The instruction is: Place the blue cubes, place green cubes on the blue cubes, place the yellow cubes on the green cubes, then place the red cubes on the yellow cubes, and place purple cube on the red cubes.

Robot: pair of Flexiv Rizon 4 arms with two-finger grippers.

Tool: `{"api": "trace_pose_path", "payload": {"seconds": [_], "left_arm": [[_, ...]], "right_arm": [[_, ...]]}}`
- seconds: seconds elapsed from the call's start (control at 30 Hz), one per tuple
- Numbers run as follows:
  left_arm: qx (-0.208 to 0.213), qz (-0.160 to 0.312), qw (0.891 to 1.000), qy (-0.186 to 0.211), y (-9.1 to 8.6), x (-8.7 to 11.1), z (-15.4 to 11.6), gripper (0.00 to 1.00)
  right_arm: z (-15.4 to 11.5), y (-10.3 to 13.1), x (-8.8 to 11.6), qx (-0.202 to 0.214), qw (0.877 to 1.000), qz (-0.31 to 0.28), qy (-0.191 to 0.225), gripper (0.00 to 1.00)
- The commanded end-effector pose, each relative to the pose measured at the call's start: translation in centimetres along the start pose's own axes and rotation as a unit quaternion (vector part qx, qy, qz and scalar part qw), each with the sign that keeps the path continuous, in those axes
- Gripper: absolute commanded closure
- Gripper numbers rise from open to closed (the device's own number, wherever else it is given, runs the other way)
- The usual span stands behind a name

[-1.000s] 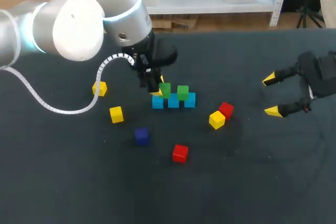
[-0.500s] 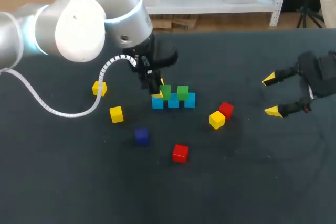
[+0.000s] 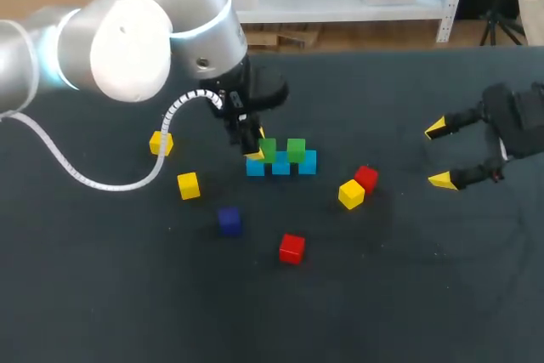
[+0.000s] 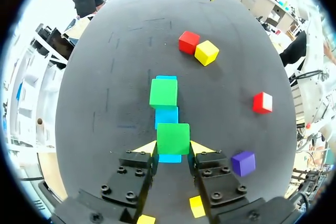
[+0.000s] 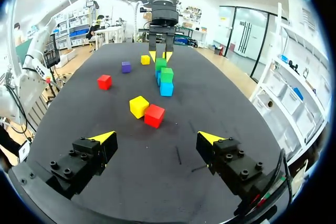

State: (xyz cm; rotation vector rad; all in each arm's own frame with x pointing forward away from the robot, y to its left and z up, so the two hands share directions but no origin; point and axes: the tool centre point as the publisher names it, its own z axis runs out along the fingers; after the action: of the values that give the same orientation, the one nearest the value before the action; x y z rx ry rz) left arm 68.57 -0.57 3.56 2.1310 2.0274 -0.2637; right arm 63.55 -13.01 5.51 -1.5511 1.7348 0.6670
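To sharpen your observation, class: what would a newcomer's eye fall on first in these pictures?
The big silver left arm stretched over the table, its left gripper at the row of blue cubes with two green cubes on top. Around it lie scattered yellow cubes, red cubes and a purple cube; the right gripper hangs open, apart at the right.

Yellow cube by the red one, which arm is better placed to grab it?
Right. The right pincer is open and empty, with the yellow cube on its side of the stack; the left pincer is closed on a green cube atop the blue cubes.
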Motion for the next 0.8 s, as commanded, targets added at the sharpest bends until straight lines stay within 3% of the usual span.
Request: {"api": "trace_pose_path", "payload": {"seconds": [0.03, 0.8], "left_arm": [[0.003, 0.001, 1.000, 0.003, 0.24, -0.22, 0.16, 1.00], [0.003, -0.007, 1.000, 0.006, 0.26, -0.35, 0.38, 1.00]], "right_arm": [[0.03, 0.00, 0.04, 0.000, 1.000, 0.000, -0.001, 0.00], [0.03, 0.00, 0.04, 0.000, 1.000, 0.000, -0.001, 0.00]]}}
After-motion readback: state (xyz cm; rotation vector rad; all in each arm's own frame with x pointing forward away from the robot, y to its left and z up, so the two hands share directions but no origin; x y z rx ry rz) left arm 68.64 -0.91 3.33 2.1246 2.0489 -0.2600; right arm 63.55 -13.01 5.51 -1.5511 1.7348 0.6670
